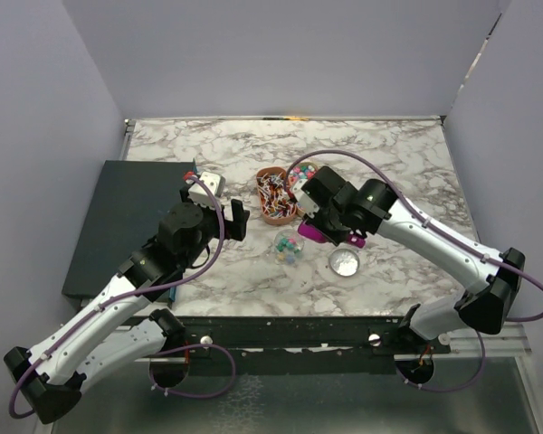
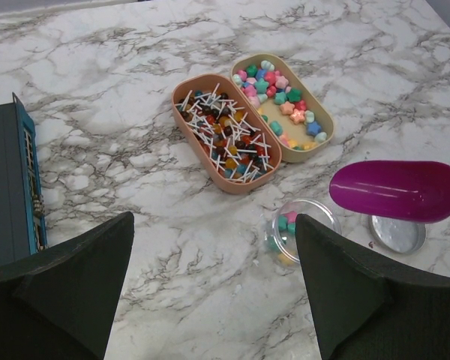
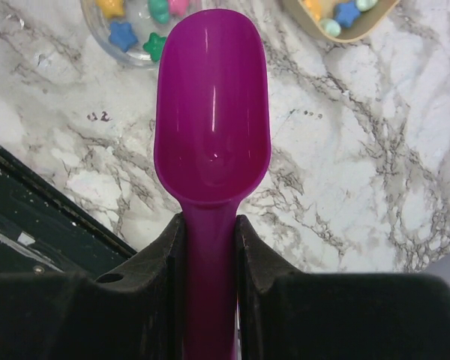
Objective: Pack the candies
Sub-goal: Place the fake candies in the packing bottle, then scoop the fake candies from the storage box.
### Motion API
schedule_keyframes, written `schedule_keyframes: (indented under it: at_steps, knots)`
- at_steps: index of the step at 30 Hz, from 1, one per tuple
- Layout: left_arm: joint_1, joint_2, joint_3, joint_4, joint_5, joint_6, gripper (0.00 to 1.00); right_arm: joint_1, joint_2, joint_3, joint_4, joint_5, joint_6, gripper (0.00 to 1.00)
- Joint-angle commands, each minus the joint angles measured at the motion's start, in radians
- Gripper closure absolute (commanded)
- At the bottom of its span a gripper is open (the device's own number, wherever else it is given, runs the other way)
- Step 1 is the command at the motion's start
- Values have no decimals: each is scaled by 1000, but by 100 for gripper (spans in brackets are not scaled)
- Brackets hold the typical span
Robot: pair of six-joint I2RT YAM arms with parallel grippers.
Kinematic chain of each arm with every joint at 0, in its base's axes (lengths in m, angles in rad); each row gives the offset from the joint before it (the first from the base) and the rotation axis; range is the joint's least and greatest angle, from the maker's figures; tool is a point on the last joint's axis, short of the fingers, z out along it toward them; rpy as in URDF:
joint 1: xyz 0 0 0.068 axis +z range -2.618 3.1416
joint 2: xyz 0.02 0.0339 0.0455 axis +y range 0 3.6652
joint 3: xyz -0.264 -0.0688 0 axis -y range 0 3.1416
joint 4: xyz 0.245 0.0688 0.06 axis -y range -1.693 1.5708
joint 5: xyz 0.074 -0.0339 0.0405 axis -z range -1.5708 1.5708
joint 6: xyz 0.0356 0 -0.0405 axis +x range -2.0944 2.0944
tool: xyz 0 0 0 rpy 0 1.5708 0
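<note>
The candies (image 2: pixel 288 96) lie in a beige oval tray (image 2: pixel 322 118); a few more (image 2: pixel 283 223) sit in a small clear jar (image 2: pixel 319 214), also in the top view (image 1: pixel 288 246) and the right wrist view (image 3: pixel 124 34). My right gripper (image 3: pixel 210 225) is shut on the handle of the purple scoop (image 3: pixel 212 112). The scoop is empty and held level well above the table, its tip toward the jar. In the top view it (image 1: pixel 310 233) sits right of the jar. My left gripper (image 2: pixel 214 225) is open and empty, hovering left of the jar.
An orange oval tray (image 2: pixel 186 118) of stick sweets lies beside the beige one. The jar's round metal lid (image 2: pixel 396 234) lies right of the jar. A dark box (image 1: pixel 127 217) covers the table's left side. The table's front edge (image 3: pixel 30 187) is well below the scoop in the top view.
</note>
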Motion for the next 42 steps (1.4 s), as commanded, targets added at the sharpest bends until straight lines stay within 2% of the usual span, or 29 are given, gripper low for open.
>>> schedule_keyframes:
  at_steps: [1, 8, 20, 34, 42]
  knots:
    - [3, 0, -14, 14, 25, 8, 11, -12, 26, 75, -12, 84, 57, 99]
    - [2, -8, -14, 15, 25, 10, 11, -83, 132, 159, -44, 102, 120, 99]
    - [3, -24, -16, 14, 28, 10, 11, -224, 294, 276, -40, 26, 214, 99]
    - [3, -34, -18, 12, 23, 13, 11, -318, 453, 336, 108, -40, 242, 100]
    - [3, -38, -17, 10, 13, 18, 11, -343, 553, 391, 137, -46, 255, 99]
